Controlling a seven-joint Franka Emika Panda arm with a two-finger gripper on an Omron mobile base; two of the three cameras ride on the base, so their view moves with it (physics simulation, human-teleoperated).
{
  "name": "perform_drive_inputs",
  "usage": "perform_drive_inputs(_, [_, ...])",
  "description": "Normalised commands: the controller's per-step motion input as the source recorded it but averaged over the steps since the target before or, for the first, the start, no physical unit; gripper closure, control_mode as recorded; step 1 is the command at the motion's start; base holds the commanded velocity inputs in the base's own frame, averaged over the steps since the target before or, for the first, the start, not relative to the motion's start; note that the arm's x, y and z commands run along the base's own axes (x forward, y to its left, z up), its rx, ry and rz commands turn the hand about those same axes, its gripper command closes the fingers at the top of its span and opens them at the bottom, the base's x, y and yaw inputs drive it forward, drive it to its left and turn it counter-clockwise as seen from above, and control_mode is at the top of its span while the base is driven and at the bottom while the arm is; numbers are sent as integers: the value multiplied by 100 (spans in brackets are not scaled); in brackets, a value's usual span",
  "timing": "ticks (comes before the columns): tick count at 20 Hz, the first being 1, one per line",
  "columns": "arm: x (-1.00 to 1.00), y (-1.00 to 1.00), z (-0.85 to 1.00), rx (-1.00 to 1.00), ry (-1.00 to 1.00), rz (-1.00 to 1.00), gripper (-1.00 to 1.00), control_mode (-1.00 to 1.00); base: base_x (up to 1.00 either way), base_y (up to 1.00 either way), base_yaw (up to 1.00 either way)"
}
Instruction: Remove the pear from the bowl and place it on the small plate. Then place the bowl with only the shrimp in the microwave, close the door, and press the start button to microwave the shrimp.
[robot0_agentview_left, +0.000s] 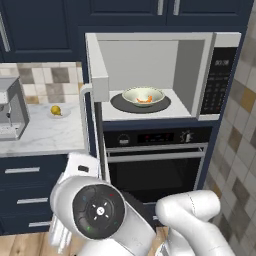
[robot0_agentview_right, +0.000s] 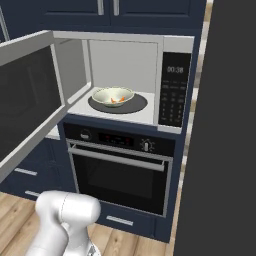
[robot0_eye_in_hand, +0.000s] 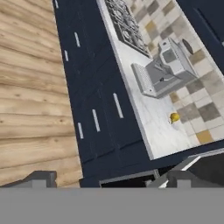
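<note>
The microwave (robot0_agentview_left: 165, 75) stands with its door (robot0_agentview_right: 27, 100) swung wide to the left. Inside, the cream-green bowl (robot0_agentview_left: 143, 96) rests on the dark turntable with the orange shrimp (robot0_agentview_left: 145, 100) in it; the same bowl (robot0_agentview_right: 113, 96) and shrimp (robot0_agentview_right: 118, 100) show from the right side. The yellow pear (robot0_agentview_left: 56, 110) sits on the small plate (robot0_agentview_left: 62, 114) on the marble counter left of the microwave. My gripper (robot0_eye_in_hand: 109, 181) is open, fingertips far apart with nothing between them. It hangs low in front of the dark drawers, and the hand view looks across at the pear (robot0_eye_in_hand: 174, 117).
A black oven (robot0_agentview_left: 155, 160) with a bar handle sits under the microwave. A grey coffee machine (robot0_agentview_left: 10, 112) stands on the counter at the left, with a stove (robot0_eye_in_hand: 127, 22) beyond it. Dark cabinets hang above, and a tiled wall (robot0_agentview_left: 240, 130) closes the right side. The floor is wooden.
</note>
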Motion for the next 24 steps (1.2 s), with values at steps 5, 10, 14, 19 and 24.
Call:
perform_drive_inputs(5, [97,3,-22,-12,0,2,-100,-100,0,0,0])
perform_drive_inputs(10, [90,0,-22,-16,0,-2,-100,-100,0,0,0])
perform_drive_inputs(14, [29,-24,0,-15,0,-8,-100,-100,0,0,0])
perform_drive_inputs(19, [-1,-53,4,-12,-9,-11,-100,-100,0,0,0])
perform_drive_inputs(24, [7,-63,11,-8,-3,-12,-100,-100,0,0,0])
